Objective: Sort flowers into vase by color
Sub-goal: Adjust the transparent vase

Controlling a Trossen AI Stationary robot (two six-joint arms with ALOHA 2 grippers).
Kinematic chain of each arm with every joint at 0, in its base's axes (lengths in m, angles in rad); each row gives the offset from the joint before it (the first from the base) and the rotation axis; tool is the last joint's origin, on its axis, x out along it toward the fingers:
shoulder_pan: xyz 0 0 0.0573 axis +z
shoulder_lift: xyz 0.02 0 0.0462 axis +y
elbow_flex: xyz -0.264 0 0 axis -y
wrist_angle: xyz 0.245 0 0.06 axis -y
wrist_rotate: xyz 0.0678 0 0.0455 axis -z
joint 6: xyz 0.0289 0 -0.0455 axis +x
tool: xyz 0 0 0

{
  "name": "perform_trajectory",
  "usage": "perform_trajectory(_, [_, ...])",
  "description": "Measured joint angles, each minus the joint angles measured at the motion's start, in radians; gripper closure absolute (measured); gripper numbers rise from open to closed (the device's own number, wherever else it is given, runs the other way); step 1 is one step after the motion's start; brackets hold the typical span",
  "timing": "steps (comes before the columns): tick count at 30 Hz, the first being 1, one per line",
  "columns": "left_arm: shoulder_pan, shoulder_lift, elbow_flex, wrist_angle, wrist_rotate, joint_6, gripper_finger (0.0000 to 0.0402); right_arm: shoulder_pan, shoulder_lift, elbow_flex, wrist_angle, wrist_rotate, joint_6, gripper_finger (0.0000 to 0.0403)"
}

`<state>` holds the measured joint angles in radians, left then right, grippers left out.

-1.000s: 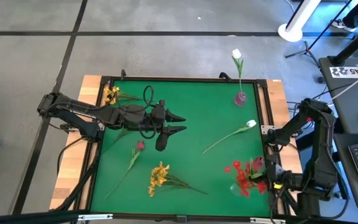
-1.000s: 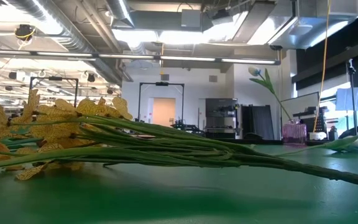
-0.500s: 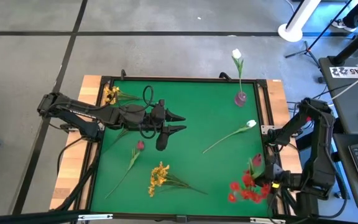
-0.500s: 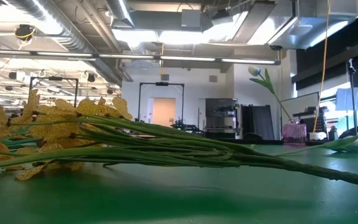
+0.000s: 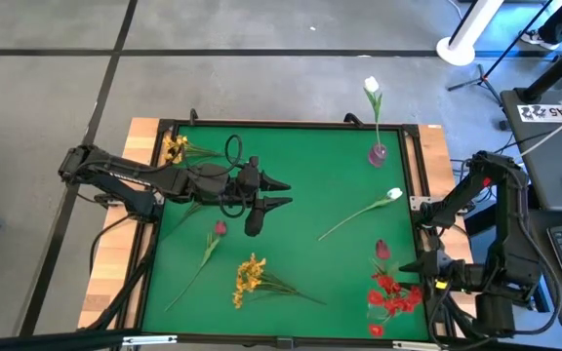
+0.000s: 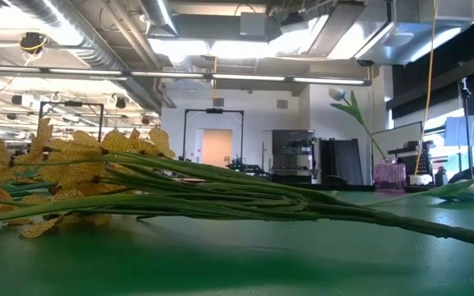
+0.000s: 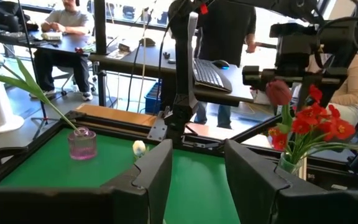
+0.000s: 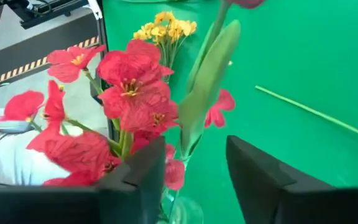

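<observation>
**Red flowers in vase at right front corner; both grippers empty**

Right gripper [image 8: 188, 177]: at the table's right front corner, fingers spread apart with nothing between them. The stems of the red flowers [image 5: 390, 292] and a dark pink bud [image 5: 381, 250] stand just ahead of the fingers in a clear vase [image 7: 289, 164].

Left gripper [image 5: 283, 193]: over the left middle of the green mat [image 5: 310, 166], fingers parted, grasping nothing.

White tulip [image 5: 371, 86]: upright in the pink vase [image 5: 378, 154] near the far right edge.

Second white tulip [image 5: 393, 194]: lying on the mat, right of centre.

Yellow spray [image 5: 249, 277]: lying near the front edge, left of the red flowers. Another yellow spray [image 5: 173, 147] sits at the far left corner.

Pink bud with stem [image 5: 220, 228]: lying on the mat below the left gripper.

Left wrist view: people sit at desks beyond the table.
</observation>
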<state>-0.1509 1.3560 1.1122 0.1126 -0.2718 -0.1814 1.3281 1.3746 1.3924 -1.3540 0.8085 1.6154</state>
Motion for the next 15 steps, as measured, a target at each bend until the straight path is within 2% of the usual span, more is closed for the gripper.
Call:
perform_trajectory(7, [0.000,0.000,0.000,0.000,0.000,0.000,0.0260,0.000,0.000,0.080,-0.034,-0.017,-0.033,0.0179])
perform_trajectory(12, [0.000,0.000,0.000,0.000,0.000,0.000,0.0260,0.000,0.000,0.174,-0.100,-0.024,-0.068,0.0169])
perform_trajectory(15, [0.000,0.000,0.000,-0.001,0.000,0.000,0.0260,0.000,-0.001,0.235,-0.142,0.010,-0.143,0.0169])
